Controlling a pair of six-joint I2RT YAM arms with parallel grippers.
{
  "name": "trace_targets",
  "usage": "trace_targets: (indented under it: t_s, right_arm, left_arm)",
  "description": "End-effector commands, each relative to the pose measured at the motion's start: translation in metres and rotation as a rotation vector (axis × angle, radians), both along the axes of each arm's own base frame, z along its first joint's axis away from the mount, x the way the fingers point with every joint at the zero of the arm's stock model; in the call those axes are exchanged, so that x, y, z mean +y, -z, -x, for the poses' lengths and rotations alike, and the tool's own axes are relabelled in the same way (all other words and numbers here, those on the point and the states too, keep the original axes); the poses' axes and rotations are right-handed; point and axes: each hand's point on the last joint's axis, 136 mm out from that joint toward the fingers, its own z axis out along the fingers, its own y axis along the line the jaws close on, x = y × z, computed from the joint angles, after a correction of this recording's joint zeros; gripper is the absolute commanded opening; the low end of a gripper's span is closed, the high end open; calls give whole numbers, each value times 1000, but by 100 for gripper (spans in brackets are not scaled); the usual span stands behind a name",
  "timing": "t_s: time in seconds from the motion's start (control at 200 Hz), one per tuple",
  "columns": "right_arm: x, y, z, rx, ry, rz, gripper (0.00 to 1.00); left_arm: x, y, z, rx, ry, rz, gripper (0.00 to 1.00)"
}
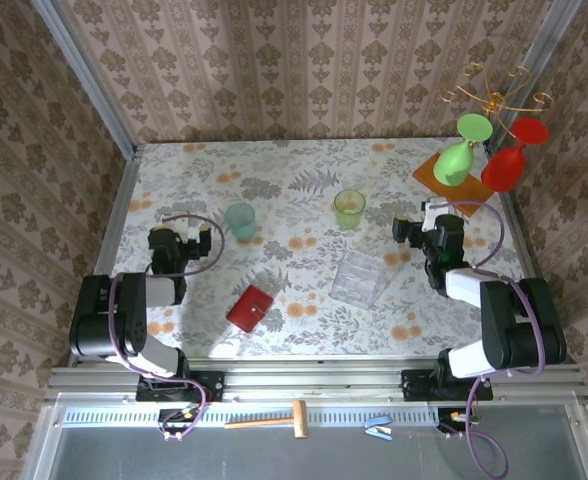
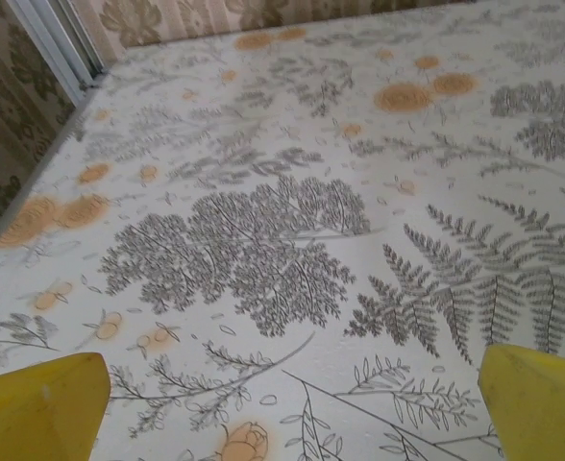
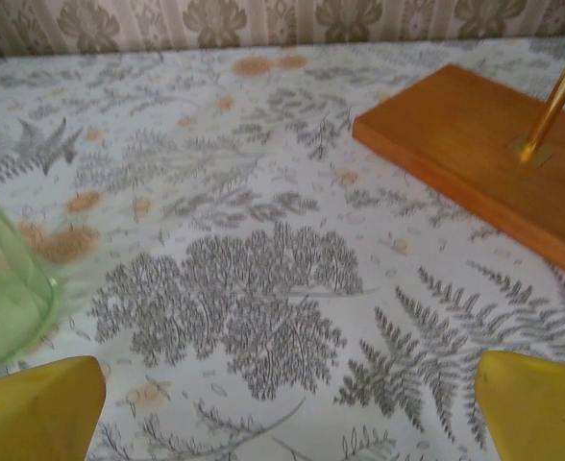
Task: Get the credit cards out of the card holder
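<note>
Top cam: the card holder (image 1: pixel 251 308) lies shut, so you can't see what's inside. The clear plastic box (image 1: pixel 362 277) is too faint vs. the table (image 1: pixel 304 160) pattern to tell its contents.

L wrist cam: the left claw (image 2: pixel 292 408) has both yellow fingertips (image 2: pixel 37 408) cut off by the btm corners.

R wrist cam: same w/ the right claw (image 3: pixel 287 408), its tips (image 3: pixel 534 408) clipped at the btm edge. The green cup (image 3: pixel 4 288) is cropped at the left edge & blurry. The wooden base (image 3: pixel 475 158) runs off the right edge. The gold stem (image 3: pixel 556 96) is cut at the top-right corner.
</note>
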Motion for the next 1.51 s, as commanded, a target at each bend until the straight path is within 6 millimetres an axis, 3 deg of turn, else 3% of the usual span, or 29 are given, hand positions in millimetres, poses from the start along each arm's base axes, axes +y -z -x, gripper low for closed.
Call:
trace_targets:
  t_s: [0.0,0.18,0.33,0.575,0.74,0.825,0.95,1.14,1.355,1.5]
  right_arm:
    - [-2,-11,3,40,34,-24,100]
    - [8,-19,9,175,22,-64,100]
    - [27,-27,24,256,-6,-130,97]
    - [57,-26,60,409,-6,-248,88]
    - [64,-15,83,507,22,-293,82]
    - [70,-7,93,540,18,-293,76]
    - [72,0,106,578,49,-293,75]
    - [77,5,115,604,56,-312,75]
    - [81,3,111,599,95,-346,68]
    - [80,4,111,622,129,-341,62]
  left_arm:
    - [2,-29,-2,-52,-34,-8,100]
    - [-6,-58,6,-12,-89,-21,100]
    - [-33,-71,14,90,-67,85,100]
    - [-78,-79,55,308,42,207,100]
    - [-84,-95,77,371,89,231,100]
    - [-85,-97,89,404,113,225,100]
    - [-89,-99,101,457,139,232,100]
    - [-87,-109,105,478,150,196,100]
    - [-76,-92,103,506,110,139,100]
    - [-91,-88,99,480,213,148,100]
